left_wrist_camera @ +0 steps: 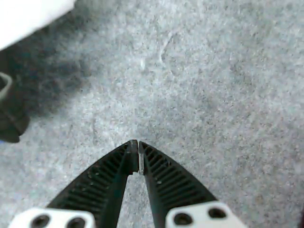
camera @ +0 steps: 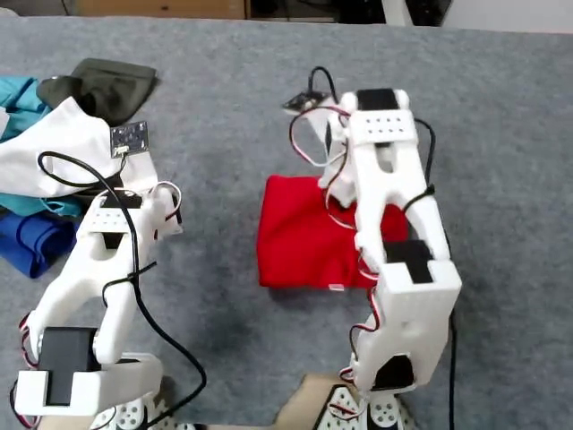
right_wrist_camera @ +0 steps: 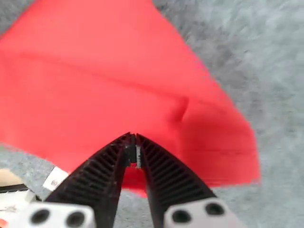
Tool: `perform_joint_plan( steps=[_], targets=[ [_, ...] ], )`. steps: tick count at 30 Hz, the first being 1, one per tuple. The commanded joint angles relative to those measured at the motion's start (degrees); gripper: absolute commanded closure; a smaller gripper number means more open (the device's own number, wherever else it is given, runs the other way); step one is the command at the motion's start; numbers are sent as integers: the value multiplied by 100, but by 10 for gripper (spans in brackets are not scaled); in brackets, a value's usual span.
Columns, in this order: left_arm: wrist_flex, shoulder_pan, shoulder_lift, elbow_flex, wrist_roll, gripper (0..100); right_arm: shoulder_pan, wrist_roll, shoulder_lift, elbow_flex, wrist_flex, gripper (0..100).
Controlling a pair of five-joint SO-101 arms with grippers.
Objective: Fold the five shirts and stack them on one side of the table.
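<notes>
Red shirt [camera: 300, 237] [right_wrist_camera: 118, 85]: folded into a flat, roughly square packet, lying at the centre of the high view.

The remaining four lie unfolded in a heap at the upper left edge:
- White shirt [camera: 54, 152] [left_wrist_camera: 28, 14]: crumpled, on top.
- Dark olive shirt [camera: 112, 85]: bunched above the white one.
- Teal shirt [camera: 20, 94]: at the far left.
- Blue shirt [camera: 31, 237]: lowest in the frame.

Folded red shirt [camera: 300, 246] lies under the right arm [camera: 394, 206].
</notes>
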Motion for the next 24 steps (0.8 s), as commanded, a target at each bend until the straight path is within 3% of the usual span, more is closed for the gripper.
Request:
perform_joint_plan(
  steps=[1, 8, 15, 17, 24],
  targets=[
    [-97, 70, -154, -18, -35, 979, 347, -185, -391, 426, -809, 994],
    [-97, 70, -154, -18, -35, 979, 1262, -229, -382, 708, -2303, 994],
    [-97, 70, -154, -18, -35, 979, 1297, -229, -400, 673, -3130, 994],
    [-97, 70, -154, -18, -44, 979, 1297, -229, -453, 673, -3042, 994],
    [-97, 70, -154, -18, -44, 979, 1024, -53, -1270, 541, -1292, 994]
  ],
)
